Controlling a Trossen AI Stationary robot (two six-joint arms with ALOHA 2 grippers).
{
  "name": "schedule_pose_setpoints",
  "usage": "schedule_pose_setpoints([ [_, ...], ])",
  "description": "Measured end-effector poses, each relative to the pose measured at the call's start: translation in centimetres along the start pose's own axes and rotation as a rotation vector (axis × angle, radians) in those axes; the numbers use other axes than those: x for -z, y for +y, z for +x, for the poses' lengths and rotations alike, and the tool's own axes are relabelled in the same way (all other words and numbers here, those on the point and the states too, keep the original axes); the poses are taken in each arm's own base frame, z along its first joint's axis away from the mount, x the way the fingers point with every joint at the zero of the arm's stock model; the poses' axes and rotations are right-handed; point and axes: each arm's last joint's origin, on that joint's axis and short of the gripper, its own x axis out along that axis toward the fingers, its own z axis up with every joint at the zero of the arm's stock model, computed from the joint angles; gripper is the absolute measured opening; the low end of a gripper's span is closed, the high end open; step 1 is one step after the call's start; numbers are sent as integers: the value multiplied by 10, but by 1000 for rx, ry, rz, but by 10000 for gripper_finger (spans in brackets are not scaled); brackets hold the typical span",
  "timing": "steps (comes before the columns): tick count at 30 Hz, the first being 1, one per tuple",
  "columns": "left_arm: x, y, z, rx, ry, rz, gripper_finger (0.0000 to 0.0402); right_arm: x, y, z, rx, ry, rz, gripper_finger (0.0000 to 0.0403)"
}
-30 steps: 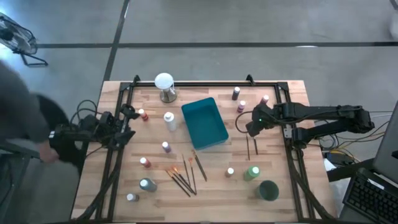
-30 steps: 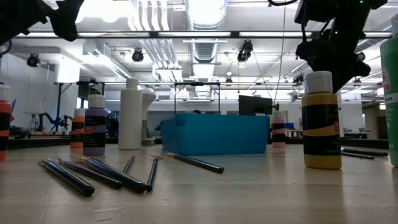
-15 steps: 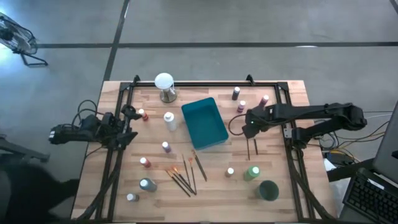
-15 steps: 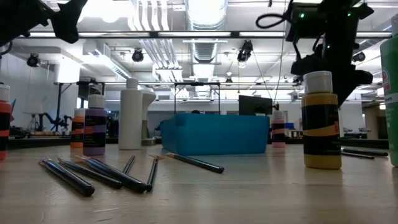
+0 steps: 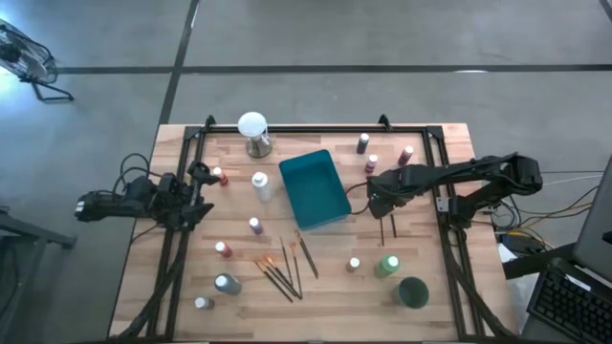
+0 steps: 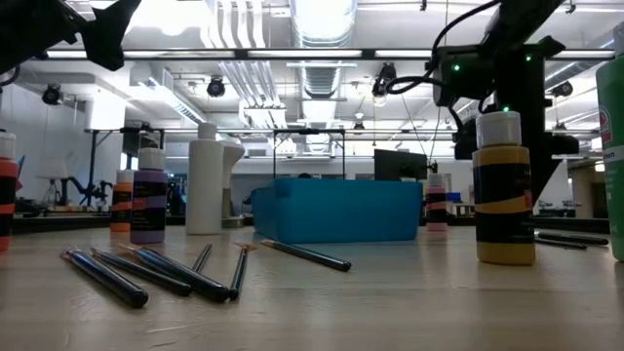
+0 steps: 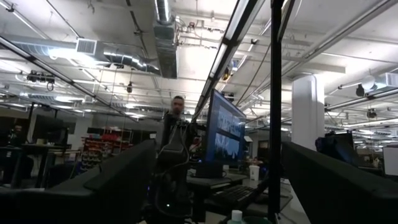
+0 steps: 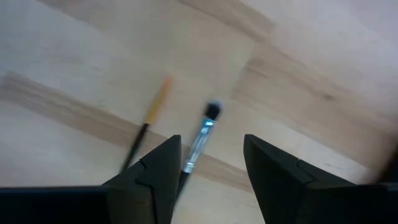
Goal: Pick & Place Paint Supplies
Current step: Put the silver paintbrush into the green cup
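Two thin brushes point(image 5: 387, 225) lie flat on the wood right of the teal tray point(image 5: 314, 188). In the right wrist view, one is orange-tipped point(image 8: 163, 88) and one has a silver ferrule point(image 8: 204, 134). My right gripper point(image 5: 375, 201) hovers open just above their far ends, and its fingers point(image 8: 155, 168) straddle the silver-ferruled brush without touching it. Small white-capped bottles point(image 5: 371, 163) stand scattered about, and a second bunch of brushes point(image 5: 282, 269) lies near the front. My left gripper point(image 5: 199, 191) waits open at the table's left side.
A white globe on a metal base point(image 5: 252, 132) stands at the far edge. A yellow bottle point(image 6: 503, 190), a green one and a green cup point(image 5: 386, 266) stand near the right front. Black frame rails point(image 5: 442, 205) run along both sides. Two brushes and some small bottles are between the tray and the right rail.
My right gripper has moved down, ending over the two brushes beside the tray. A person at the table's left side has gone from view. The left arm has kept still.
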Motion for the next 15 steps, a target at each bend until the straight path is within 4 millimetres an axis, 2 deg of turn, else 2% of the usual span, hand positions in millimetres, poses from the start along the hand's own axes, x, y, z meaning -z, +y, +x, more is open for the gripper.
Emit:
schedule_pose_setpoints([
  [7,0,0,0,0,3,-13,355,2,-10,12,-48,-9,29,182],
  [15,0,0,0,-5,-1,-13,355,-1,-15,26,-96,-40,59,155],
])
